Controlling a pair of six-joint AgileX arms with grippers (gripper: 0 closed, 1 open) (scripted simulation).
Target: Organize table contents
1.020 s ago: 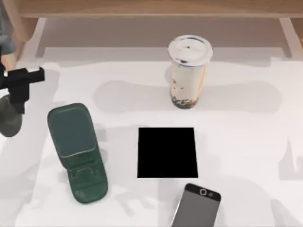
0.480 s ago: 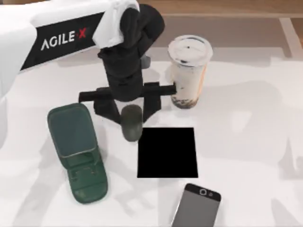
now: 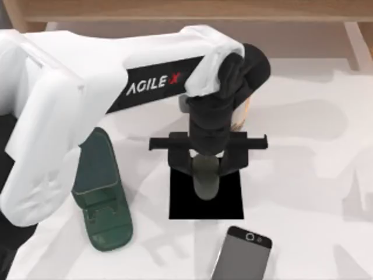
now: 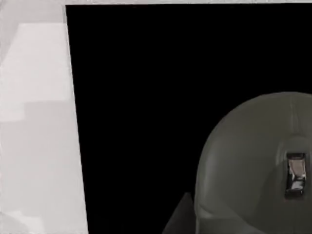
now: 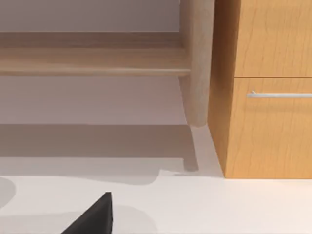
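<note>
My left gripper [image 3: 205, 169] grips the computer mouse [image 3: 205, 178] directly above the black pad [image 3: 224, 201], its long axis running twelve-to-six.

Open table [image 3: 315, 175] right of black pad [image 3: 230, 198], phone stand [image 3: 102, 198] crowding left, smartphone [image 3: 240, 256] just below

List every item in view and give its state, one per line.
mouse: held in the left claw, over the black pad
black pad: flat on the table
phone stand: lying on the table, empty
smartphone: flat, screen down
bubble-tea cup: mostly hidden behind the arm
</note>
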